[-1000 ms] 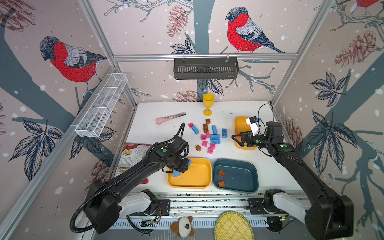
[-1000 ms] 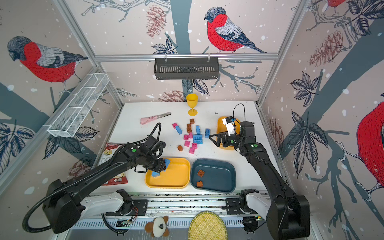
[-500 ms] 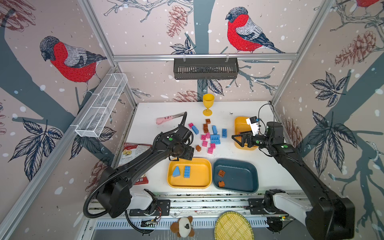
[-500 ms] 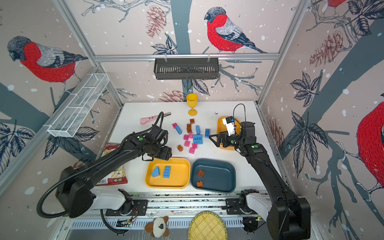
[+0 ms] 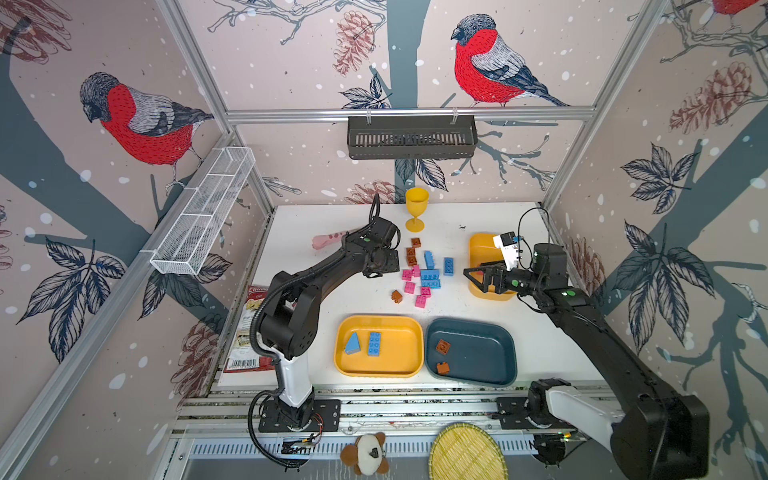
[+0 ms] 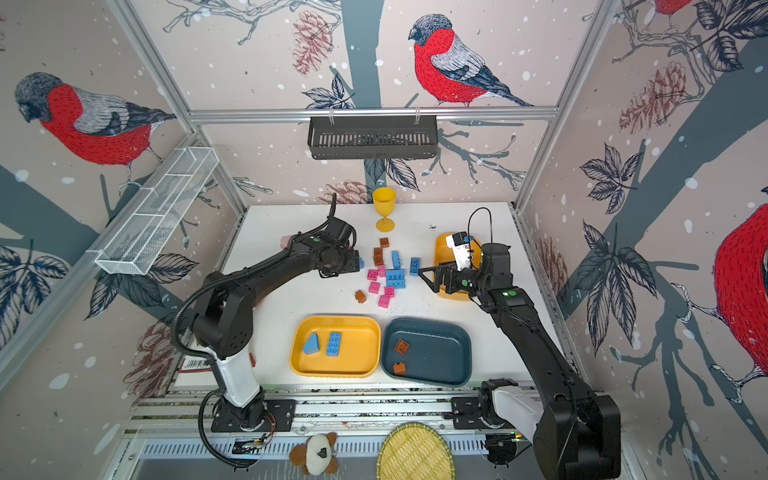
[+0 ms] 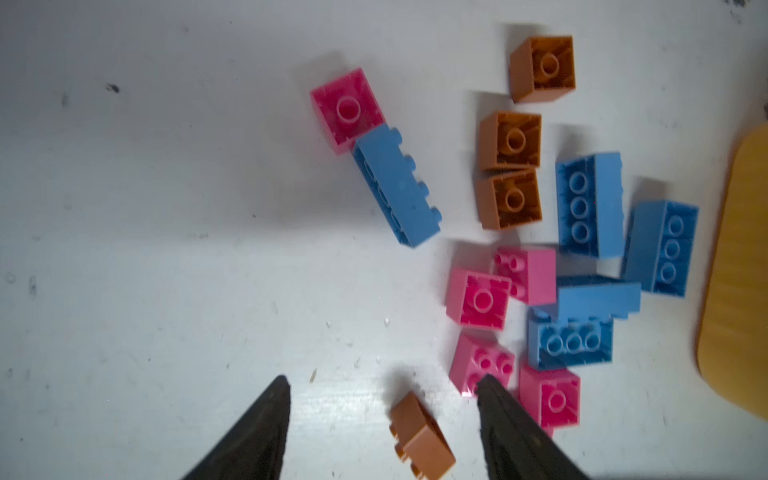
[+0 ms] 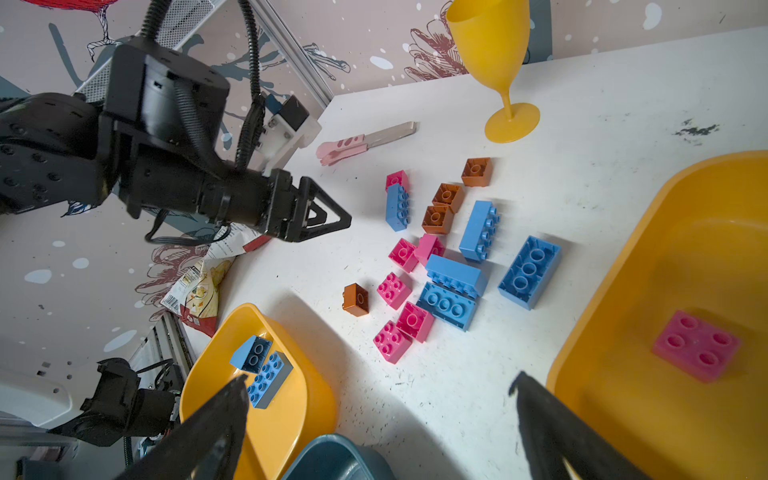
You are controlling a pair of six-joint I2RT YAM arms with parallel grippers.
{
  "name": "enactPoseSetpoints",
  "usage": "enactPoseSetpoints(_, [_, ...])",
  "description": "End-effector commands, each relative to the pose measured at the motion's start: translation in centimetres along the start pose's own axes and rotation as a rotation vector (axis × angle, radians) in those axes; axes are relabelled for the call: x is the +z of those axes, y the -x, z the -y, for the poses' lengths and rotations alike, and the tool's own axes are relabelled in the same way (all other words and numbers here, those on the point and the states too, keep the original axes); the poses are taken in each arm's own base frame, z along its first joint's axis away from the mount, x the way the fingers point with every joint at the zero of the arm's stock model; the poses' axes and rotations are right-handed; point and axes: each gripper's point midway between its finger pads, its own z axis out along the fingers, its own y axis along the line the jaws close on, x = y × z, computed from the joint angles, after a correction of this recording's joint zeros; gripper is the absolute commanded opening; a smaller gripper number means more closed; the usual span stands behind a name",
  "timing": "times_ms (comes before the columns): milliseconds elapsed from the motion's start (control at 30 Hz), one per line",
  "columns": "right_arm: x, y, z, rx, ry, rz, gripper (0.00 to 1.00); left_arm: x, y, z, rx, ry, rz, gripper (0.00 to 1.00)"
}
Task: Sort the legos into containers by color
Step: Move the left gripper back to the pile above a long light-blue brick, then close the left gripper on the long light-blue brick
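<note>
Back from the large yellow tray point(image 5: 397, 349) swings the left gripper point(image 7: 380, 382), blue brick point(image 5: 374, 344) dropped, fingers point(image 7: 257, 436) apart over the loose legos point(image 7: 588, 203); right gripper point(image 8: 380, 376) waits, wide open.

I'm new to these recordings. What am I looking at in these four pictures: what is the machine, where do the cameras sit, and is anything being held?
Two black robot arms, left arm and right arm, are mounted at the near edge of a white table. Each ends in a two-fingered pincer. Two pictures look down on the whole booth from above and are nearly alike. The other two come from cameras on the arms' wrists and look out past the fingers.

The left pincer and right pincer are both open and hold nothing. Loose bricks in blue, pink and brown lie mid-table. The big yellow tray holds two blue pieces, the teal tray two brown bricks, and the small yellow tray one pink brick. A goblet and a pink-handled tool sit at the back.
</note>
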Motion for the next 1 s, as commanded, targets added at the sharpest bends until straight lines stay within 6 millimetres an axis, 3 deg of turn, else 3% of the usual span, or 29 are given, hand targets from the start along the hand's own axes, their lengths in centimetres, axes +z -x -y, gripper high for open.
enactPoseSetpoints(0, [-0.2, 0.6, 0.0, -0.011, 0.002, 0.026, 0.99, 1.6, 1.7, -0.1, -0.102, 0.055, 0.035, 0.71])
enactPoseSetpoints(200, [-0.3, 0.7, 0.2, -0.008, 0.010, 0.039, 0.99, 4.6, 3.0, -0.2, -0.194, 0.152, 0.031, 0.70])
enactPoseSetpoints(367, [-0.3, 0.6, 0.4, -0.003, 0.009, 0.048, 0.99, 6.3, 3.2, -1.4, -0.252, 0.268, 0.032, 0.67])
enactPoseSetpoints(567, [-0.2, 0.8, 0.6, -0.005, 0.007, 0.048, 0.99, 8.2, 3.0, -0.7, -0.247, 0.303, 0.011, 0.61])
enactPoseSetpoints(733, [-0.3, 0.8, 0.7, -0.003, 0.004, 0.052, 0.99, 9.2, 3.1, -0.8, -0.242, 0.322, 0.010, 0.54])
enactPoseSetpoints(967, [-0.3, 0.7, 1.0, 0.007, -0.003, 0.049, 0.99, 9.5, 3.0, -1.4, -0.233, 0.361, 0.010, 0.35])
